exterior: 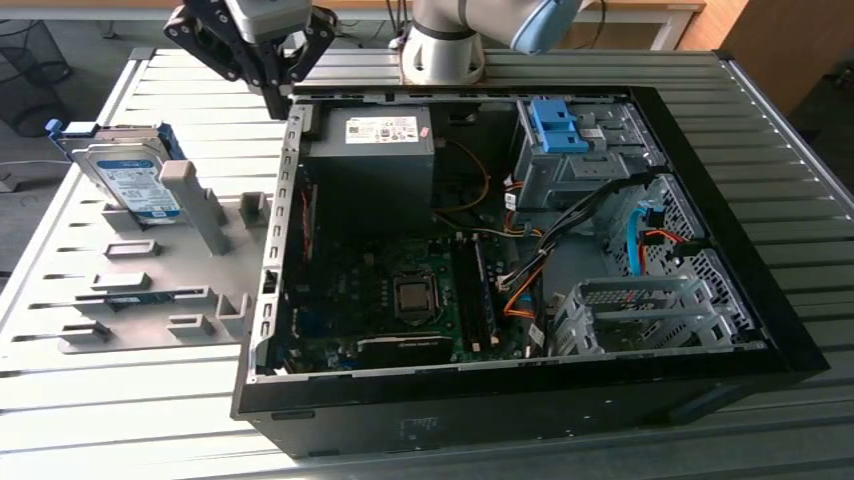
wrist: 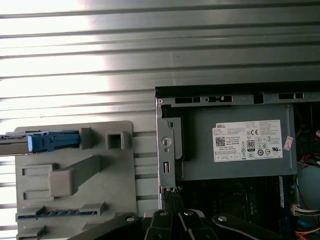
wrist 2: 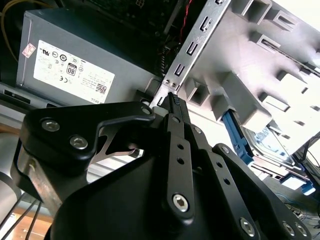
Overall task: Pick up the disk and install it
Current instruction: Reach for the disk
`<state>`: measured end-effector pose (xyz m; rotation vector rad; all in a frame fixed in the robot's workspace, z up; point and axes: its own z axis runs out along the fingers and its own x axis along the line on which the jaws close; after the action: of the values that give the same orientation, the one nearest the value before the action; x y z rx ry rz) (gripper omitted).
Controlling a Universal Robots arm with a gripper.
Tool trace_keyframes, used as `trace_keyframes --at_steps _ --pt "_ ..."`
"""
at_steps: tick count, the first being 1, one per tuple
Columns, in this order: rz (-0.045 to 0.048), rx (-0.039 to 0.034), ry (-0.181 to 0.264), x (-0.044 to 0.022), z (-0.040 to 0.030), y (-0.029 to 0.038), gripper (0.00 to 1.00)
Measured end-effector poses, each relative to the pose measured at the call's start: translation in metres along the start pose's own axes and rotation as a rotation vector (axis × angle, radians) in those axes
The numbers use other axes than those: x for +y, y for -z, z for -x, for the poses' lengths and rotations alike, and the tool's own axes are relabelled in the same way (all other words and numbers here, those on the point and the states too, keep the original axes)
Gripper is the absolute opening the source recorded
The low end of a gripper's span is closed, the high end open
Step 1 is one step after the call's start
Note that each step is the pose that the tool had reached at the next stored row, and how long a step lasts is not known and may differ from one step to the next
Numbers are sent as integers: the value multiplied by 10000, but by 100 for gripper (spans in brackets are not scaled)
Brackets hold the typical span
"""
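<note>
Gripper (exterior: 278, 104): one. I read its fingers (wrist 2: 177, 150) as pressed together tip to tip, with nothing between them. They hang over the far corner of the open computer case (exterior: 280, 230), just beside the power supply (exterior: 374, 135).

Disk (exterior: 127, 180): one, untouched, standing on edge in the grey fixture plate (exterior: 147, 290) on the tabletop (exterior: 120, 400). From the fingers it lies off the case, toward the exterior view's left and nearer that camera. Its long edge runs crosswise to the case wall.

Bare blue clip (exterior: 554, 125): one, inside the case.
</note>
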<state>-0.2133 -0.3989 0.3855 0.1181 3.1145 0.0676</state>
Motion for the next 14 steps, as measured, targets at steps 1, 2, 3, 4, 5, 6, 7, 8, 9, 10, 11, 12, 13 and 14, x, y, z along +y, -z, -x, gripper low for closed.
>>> trace_keyframes --at_steps 1,2,3,4,5,6,7,8,9,10,11,12,13,14 --pt "0 0 0 0 -3 0 11" --pt "0 0 0 0 -6 -1 11" --pt "0 0 0 -1 -9 -1 11" --pt "0 0 0 -1 -12 -1 11" --pt "0 0 0 -1 -15 -2 11" --pt "0 0 1 -1 -17 -2 11" --pt "0 1 0 -2 -20 -3 11" --pt "0 0 0 -2 -23 -3 11" --pt "0 0 1 -2 -25 -4 11" --pt "0 0 0 -2 -27 -4 11" --pt "-1 1 1 -2 -28 -4 11" --pt "0 0 0 -3 -32 -4 11" --pt "0 0 0 -3 -34 -4 11" --pt "0 0 0 -3 -36 -5 11"
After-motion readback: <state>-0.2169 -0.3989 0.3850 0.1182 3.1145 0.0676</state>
